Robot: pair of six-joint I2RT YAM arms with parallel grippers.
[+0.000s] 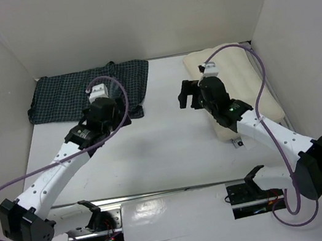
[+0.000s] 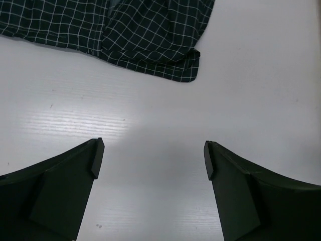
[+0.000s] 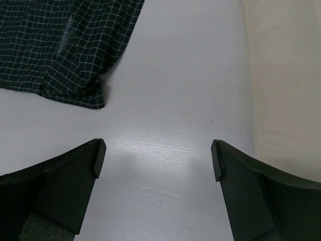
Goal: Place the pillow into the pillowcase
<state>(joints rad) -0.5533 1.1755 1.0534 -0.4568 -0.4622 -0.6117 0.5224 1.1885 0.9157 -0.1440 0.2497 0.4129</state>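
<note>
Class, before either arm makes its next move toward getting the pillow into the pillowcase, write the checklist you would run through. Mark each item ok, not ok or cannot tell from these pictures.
1. Left gripper open and empty: ok.
2. Right gripper open and empty: ok.
3. Pillowcase lying on the table, seen in both wrist views: ok.
4. Pillow lying apart from the pillowcase, bare table between them: ok.
5. Open end of the pillowcase found: cannot tell; folds show, but no clear mouth.
6. Pillow inside the pillowcase: not ok, not yet done.
</note>
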